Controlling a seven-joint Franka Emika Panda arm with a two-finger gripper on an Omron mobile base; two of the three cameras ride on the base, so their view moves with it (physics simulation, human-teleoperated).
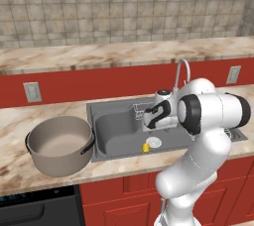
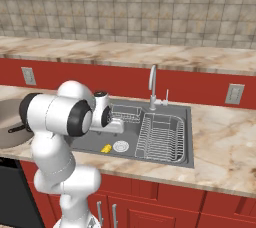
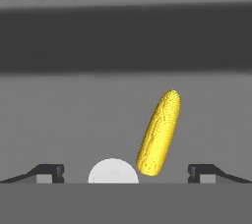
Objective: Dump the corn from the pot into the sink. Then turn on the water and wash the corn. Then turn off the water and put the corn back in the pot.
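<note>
wire dish rack (image 2: pixel 161 138), curved faucet (image 2: pixel 152 86), perhaps two wall outlets (image 1: pixel 32 91)

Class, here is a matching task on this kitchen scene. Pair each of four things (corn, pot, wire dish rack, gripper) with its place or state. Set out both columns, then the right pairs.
Things:
1. corn
2. pot
3. wire dish rack
4. gripper

Places or states:
A. standing on the counter beside the sink, nothing in it
B. open, above the basin floor
C. lying in the basin beside the round drain
D. sitting in the basin that has no corn in it

Pairs: 1-C, 2-A, 3-D, 4-B
</note>
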